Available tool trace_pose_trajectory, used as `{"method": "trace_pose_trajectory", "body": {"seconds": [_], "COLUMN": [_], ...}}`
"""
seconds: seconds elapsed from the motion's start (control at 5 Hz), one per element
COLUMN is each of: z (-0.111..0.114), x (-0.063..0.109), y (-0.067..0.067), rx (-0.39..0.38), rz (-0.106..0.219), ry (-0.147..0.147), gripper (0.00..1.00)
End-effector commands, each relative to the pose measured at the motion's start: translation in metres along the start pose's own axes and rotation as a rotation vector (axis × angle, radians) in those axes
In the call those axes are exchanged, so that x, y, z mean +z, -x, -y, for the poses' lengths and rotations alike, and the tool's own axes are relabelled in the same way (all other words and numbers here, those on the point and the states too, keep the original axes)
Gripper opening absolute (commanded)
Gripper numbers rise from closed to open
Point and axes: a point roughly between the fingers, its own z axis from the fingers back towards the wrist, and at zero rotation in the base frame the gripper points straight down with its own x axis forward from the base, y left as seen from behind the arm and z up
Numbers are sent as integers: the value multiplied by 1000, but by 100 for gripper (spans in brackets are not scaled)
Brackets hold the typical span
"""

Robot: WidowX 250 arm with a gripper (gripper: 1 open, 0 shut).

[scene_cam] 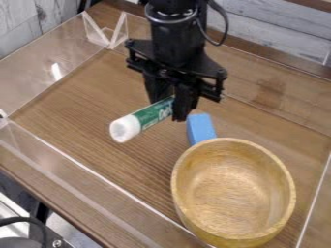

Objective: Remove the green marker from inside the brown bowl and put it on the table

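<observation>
The green marker [145, 116] hangs tilted above the table [91, 107], up and left of the brown bowl [233, 199] and outside it, pinched at its upper end by the black gripper [177, 97], with a blue block [200, 129] just beside the bowl's rim.

Black arm upright, end effector [177, 100] pointing down, closed

The gripper [181, 102] covers the upper end of the green marker [142, 118]; its lettering is too small to read. The arm is cut off by the top edge, and the small blue block [200, 129] sits clear of the jaws
</observation>
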Motion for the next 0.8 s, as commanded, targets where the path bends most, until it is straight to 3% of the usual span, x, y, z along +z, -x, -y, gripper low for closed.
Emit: {"method": "trace_pose_trajectory", "body": {"seconds": [0.0, 0.6], "z": [-3, -7], "x": [9, -2], "y": [-3, 1], "rx": [10, 6], "rz": [48, 37], "ry": [3, 7], "gripper": [0, 0]}}
